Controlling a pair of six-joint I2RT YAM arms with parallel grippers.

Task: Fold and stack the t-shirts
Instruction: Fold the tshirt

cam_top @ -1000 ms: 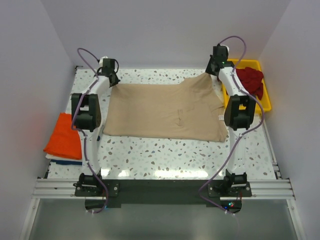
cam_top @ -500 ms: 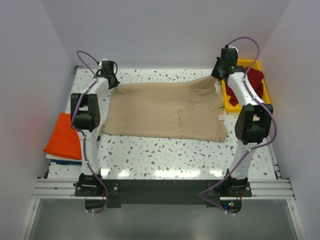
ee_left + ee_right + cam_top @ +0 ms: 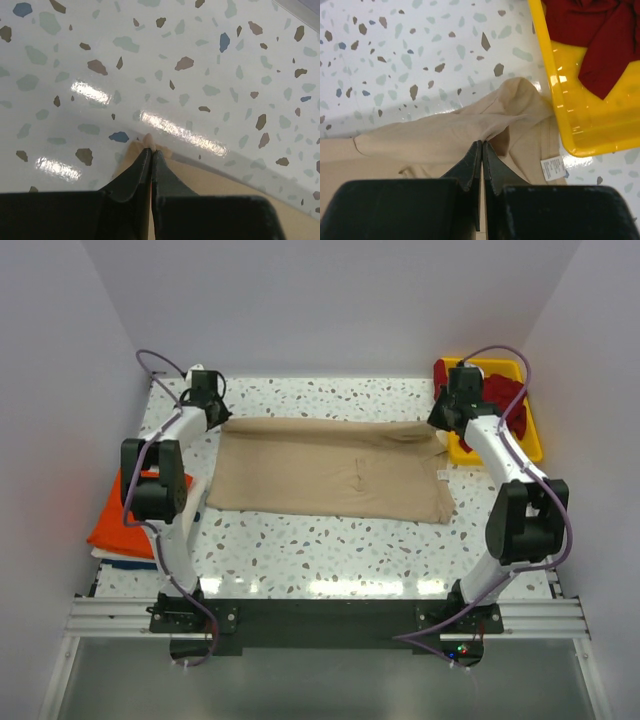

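The beige t-shirt is mid-frame in the top view. Its far edge sits lower than a second ago, pulled straight with a thin fold along it. Left gripper and right gripper are each clamped on a far corner, so I'd guess the first fold's starting. Orange shirt waits far left, with the dark red ones in the yellow tray upper right.

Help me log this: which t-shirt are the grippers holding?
The beige t-shirt, far edge pinched by the left gripper and right gripper. The orange t-shirt lies apart at left, the dark red t-shirt in the yellow tray.
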